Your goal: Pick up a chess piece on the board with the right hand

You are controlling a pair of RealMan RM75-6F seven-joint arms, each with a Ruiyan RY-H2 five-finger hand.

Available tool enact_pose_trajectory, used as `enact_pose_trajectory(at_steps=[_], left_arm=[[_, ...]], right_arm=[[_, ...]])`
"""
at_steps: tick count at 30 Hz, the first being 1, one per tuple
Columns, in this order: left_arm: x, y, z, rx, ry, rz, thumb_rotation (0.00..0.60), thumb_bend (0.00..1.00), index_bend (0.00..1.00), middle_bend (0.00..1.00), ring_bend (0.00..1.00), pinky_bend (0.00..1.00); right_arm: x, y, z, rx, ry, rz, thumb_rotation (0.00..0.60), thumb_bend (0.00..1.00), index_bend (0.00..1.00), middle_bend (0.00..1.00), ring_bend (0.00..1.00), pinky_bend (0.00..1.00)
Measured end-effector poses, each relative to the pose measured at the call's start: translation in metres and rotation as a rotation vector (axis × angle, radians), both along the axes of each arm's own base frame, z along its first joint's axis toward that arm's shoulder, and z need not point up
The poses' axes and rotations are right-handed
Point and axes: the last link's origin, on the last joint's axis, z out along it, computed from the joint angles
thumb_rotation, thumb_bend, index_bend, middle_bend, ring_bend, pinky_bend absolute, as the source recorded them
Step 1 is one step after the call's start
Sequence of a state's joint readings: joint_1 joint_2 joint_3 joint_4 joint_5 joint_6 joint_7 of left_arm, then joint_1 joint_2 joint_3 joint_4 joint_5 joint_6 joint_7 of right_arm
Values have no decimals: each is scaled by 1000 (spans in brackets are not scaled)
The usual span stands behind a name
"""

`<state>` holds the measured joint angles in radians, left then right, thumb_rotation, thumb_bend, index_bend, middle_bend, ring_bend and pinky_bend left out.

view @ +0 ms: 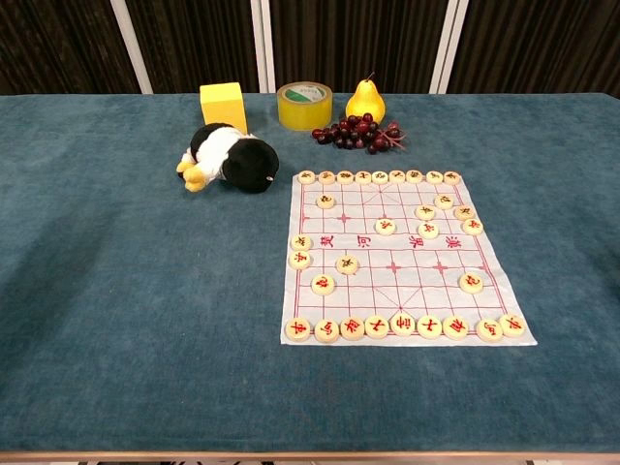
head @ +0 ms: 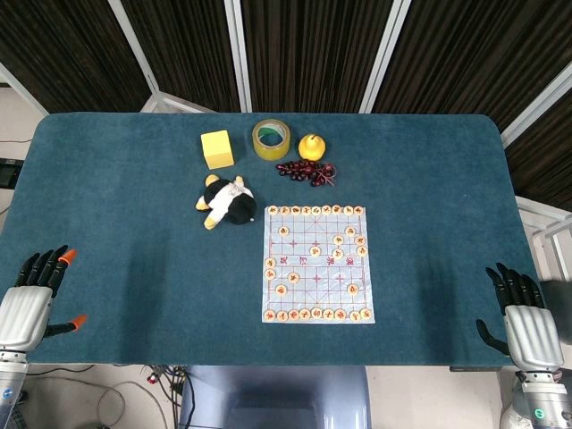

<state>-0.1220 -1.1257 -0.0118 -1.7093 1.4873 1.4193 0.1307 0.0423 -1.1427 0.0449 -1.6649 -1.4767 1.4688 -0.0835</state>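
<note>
A white paper chess board with red grid lines lies on the blue table. Several round cream chess pieces with red and dark characters sit on it, in rows along its near and far edges and scattered between. My right hand is held above the table's near right edge, fingers apart and holding nothing, well to the right of the board. My left hand is held above the near left edge, also holding nothing. The chest view shows neither hand.
Behind the board stand a yellow cube, a tape roll, a yellow pear and dark grapes. A black-and-white plush toy lies left of the board's far corner.
</note>
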Motion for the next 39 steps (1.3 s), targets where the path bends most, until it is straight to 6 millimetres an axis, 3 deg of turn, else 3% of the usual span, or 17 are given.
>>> enact_pose_trajectory(at_steps=[30, 36, 39], left_arm=[[1, 1, 1, 22, -14, -20, 600, 0, 0, 0, 0, 0], [1, 2, 1, 25, -13, -23, 600, 0, 0, 0, 0, 0], [0, 2, 1, 28, -10, -26, 600, 0, 0, 0, 0, 0]], right_arm=[[8, 1, 1, -1, -31, -11, 600, 397, 0, 0, 0, 72], [28, -18, 3, -10, -46, 13, 600, 398, 0, 0, 3, 72], [40, -36, 2, -6, -54, 25, 600, 398, 0, 68, 101, 126]])
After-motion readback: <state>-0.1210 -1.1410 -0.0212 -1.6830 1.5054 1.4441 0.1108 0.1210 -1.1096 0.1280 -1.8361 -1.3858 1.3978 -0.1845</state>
